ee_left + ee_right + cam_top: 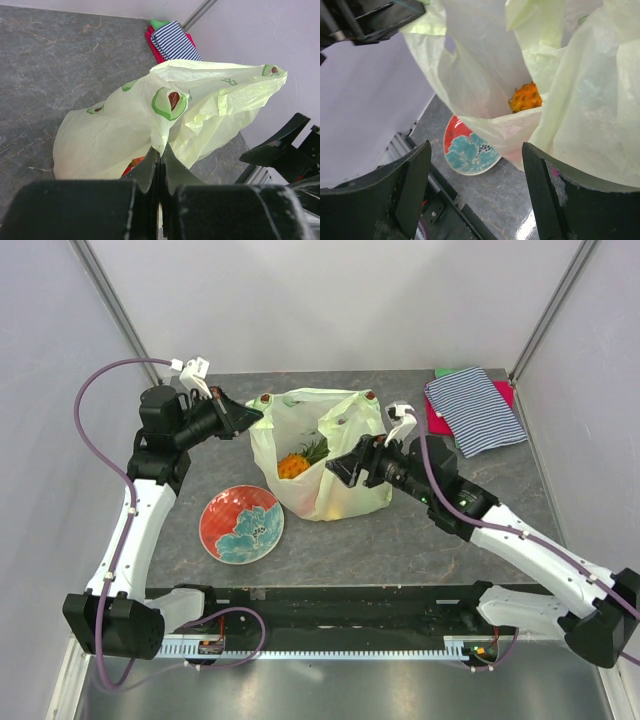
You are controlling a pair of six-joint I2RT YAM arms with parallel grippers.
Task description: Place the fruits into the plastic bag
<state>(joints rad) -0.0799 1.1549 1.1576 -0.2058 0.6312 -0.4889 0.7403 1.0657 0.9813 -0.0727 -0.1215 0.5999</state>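
The pale green plastic bag (335, 445) stands open in the middle of the table. The orange pineapple with green leaves (296, 462) lies inside it. My left gripper (250, 420) is shut on the bag's left rim; in the left wrist view the closed fingers (150, 167) pinch a fold of the bag (115, 135), and a red piece (131, 165) shows through the film. My right gripper (340, 468) is open and empty over the bag's near right side. In the right wrist view it (475, 150) frames the bag's mouth (485, 65) and the pineapple (526, 97). Other fruits are hidden.
A red plate with a blue-white flower (242, 524) lies empty at the bag's near left; it also shows in the right wrist view (470, 152). A striped blue-white cloth (475, 412) lies on red and green items at the back right, also seen in the left wrist view (175, 42).
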